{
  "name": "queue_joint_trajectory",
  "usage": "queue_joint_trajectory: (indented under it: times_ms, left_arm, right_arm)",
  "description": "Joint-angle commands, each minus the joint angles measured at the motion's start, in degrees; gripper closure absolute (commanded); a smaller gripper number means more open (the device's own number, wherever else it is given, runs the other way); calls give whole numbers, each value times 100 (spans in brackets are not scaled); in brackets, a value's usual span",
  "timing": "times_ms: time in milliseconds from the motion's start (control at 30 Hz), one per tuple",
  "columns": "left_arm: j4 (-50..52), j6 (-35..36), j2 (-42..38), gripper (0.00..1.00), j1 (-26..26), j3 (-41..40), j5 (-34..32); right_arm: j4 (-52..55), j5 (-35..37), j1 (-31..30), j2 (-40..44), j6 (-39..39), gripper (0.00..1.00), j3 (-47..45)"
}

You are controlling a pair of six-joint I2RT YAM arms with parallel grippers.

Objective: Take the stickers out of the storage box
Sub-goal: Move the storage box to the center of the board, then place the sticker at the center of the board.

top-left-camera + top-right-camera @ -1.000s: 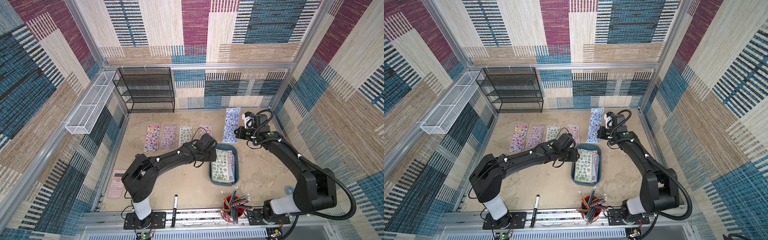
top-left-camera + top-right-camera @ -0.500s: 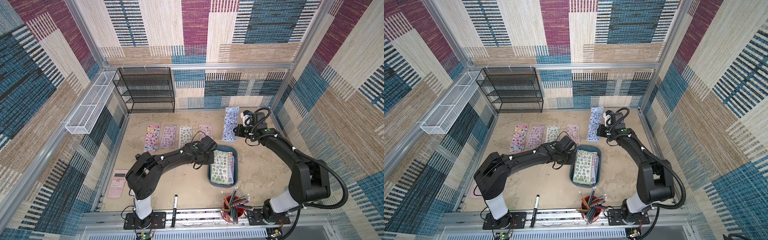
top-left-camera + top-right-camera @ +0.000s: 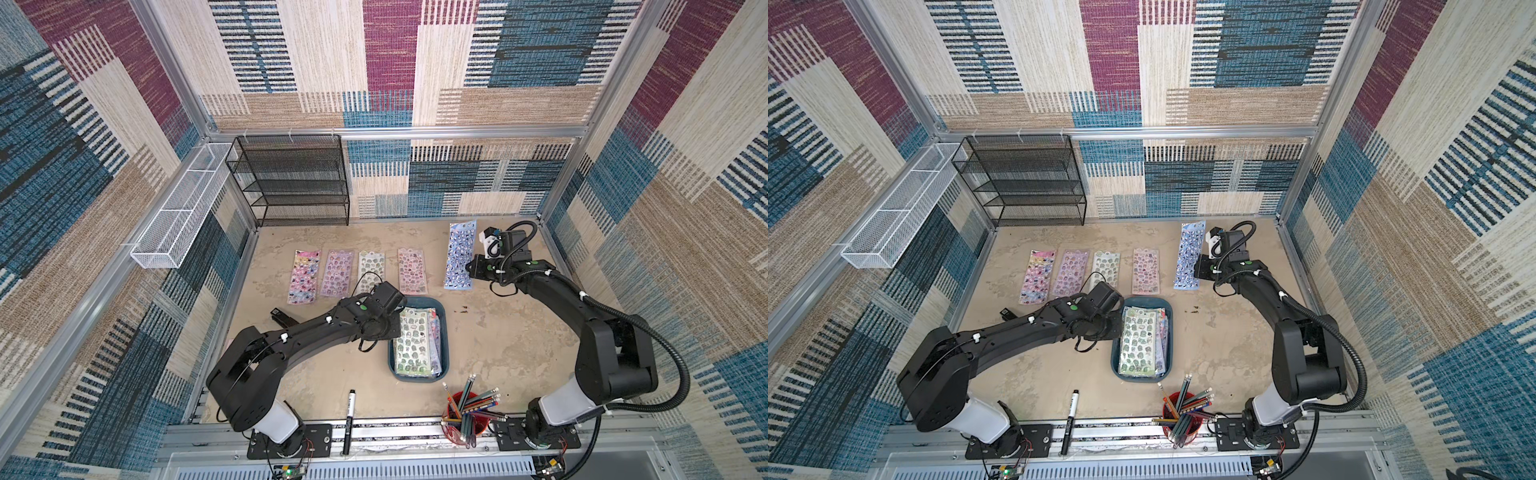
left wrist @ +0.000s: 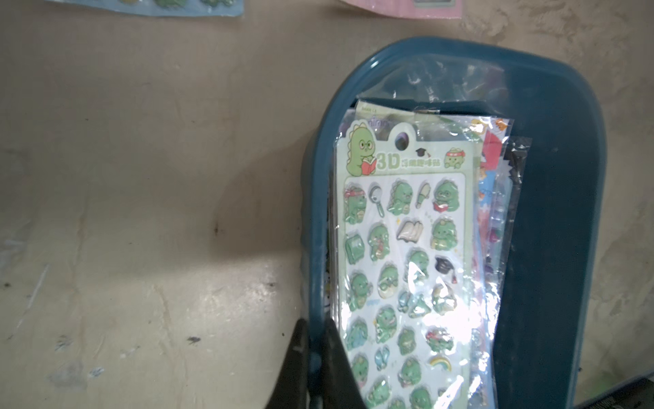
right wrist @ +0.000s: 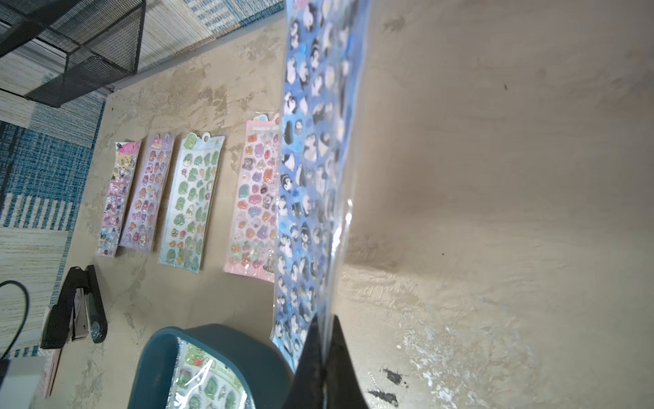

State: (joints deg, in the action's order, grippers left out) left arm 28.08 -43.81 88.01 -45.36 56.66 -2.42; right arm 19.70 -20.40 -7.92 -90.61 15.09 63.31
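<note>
The storage box (image 3: 444, 328) (image 3: 1170, 332) is a dark teal tub in mid-table, seen in both top views. It holds a stack of stickers with a green dinosaur sheet (image 3: 411, 340) (image 4: 400, 248) on top. My left gripper (image 3: 392, 328) (image 4: 316, 324) is shut on the box's left rim (image 4: 316, 212), one finger outside and one inside. My right gripper (image 3: 471, 268) (image 5: 323, 320) is shut on the edge of a blue penguin sheet (image 3: 460, 255) (image 5: 311, 141), held tilted at the back right. Several sheets lie in a row on the table (image 3: 305, 276) (image 3: 411, 270).
A black mesh rack (image 3: 297, 183) stands at the back left, with a white wire basket (image 3: 183, 208) on the left wall. A red cup of pencils (image 3: 465, 409) and a black marker (image 3: 350, 409) sit near the front edge. A black stapler (image 3: 280, 318) lies under my left arm.
My left gripper has shut on the box's rim, and the box has slid left and slightly toward the front. The right gripper and the blue sheet have barely moved.
</note>
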Motion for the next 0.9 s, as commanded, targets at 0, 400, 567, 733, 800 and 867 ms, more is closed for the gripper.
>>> queue_joint_trajectory:
  times_ms: [0,400,567,733,800,867]
  left_arm:
    - [-12,-114,-168,100,65,-180,-97]
    - [-224,-140,-136,79,300,-217,237]
    - [-140,-102,-366,71,379,-118,168]
    - [48,-109,-587,68,425,-64,66]
    - [99,-136,-788,68,507,-101,64]
    - [144,-120,-1113,67,659,-153,45]
  right_arm:
    - [-167,-57,-8,-257,-161,100,46]
    - [573,918,-3,-1855,-957,100,1395]
    - [761,940,-7,-2432,-1096,100,1803]
    - [796,1118,-7,-2780,-1161,100,2045]
    - [839,1284,-2,-2885,-1225,99,2146]
    - [915,1336,-7,-3015,-1336,96,2299]
